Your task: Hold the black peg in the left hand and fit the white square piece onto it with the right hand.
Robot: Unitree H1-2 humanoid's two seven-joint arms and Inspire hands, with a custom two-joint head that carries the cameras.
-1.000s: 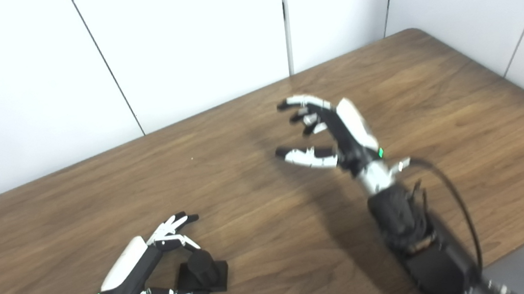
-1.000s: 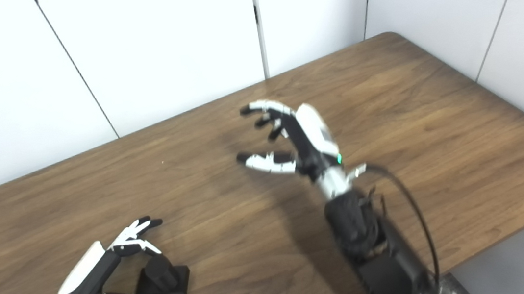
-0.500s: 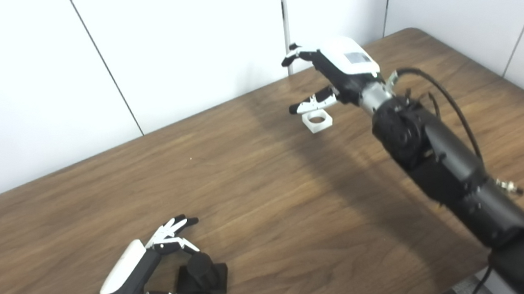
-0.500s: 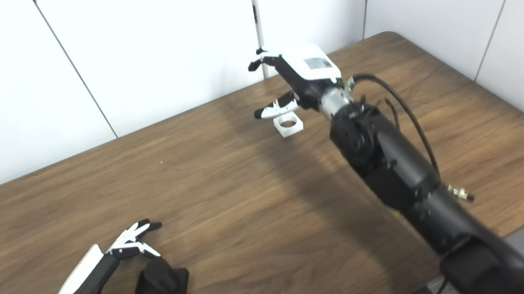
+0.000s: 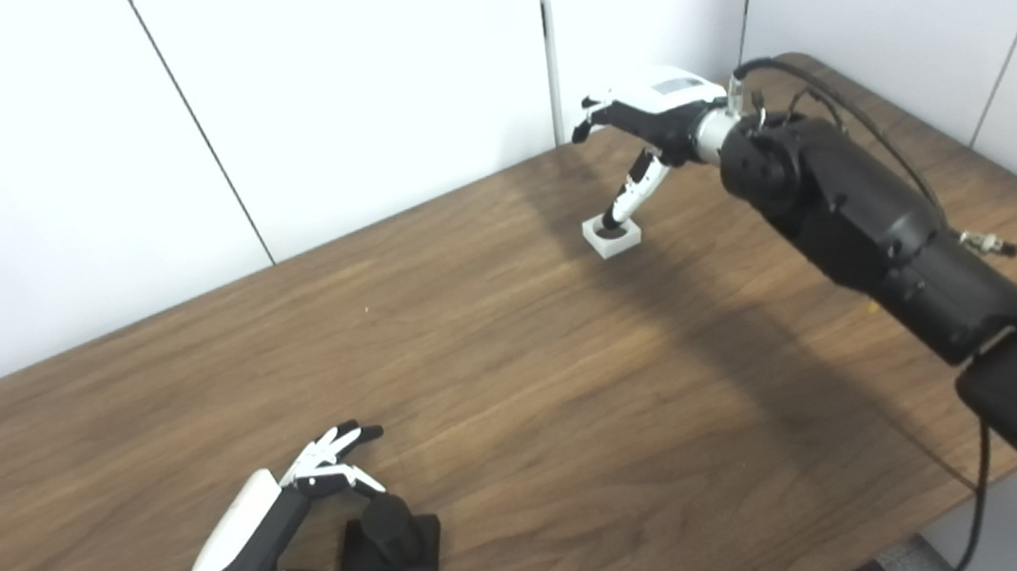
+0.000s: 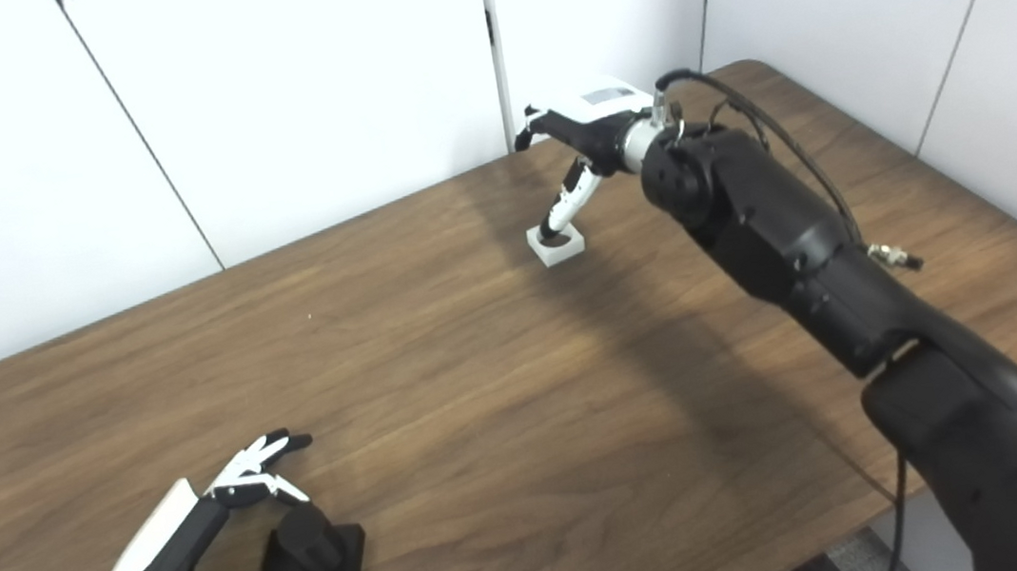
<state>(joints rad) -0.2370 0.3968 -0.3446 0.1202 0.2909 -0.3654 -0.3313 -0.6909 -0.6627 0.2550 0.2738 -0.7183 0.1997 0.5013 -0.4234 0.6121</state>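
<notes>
Left eye view showed the right robot hand [image 5: 643,122] reaching over the white square piece [image 5: 612,235] at the far side of the counter [image 5: 520,389], fingers spread, thumb tip dipping into its hole, nothing gripped. The left robot hand [image 5: 284,541] cupped loosely around the black peg [image 5: 394,540] standing near the front edge, not visibly clamped.

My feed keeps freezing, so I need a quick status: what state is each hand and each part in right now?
black peg: upright on its square base, on the table, not lifted.
white square piece: flat on the table, far side, hole up, not lifted.
left hand: open, fingers and thumb either side of the peg.
right hand: open, above the white piece, thumb tip down at its hole.
table: carries both parts.
</notes>
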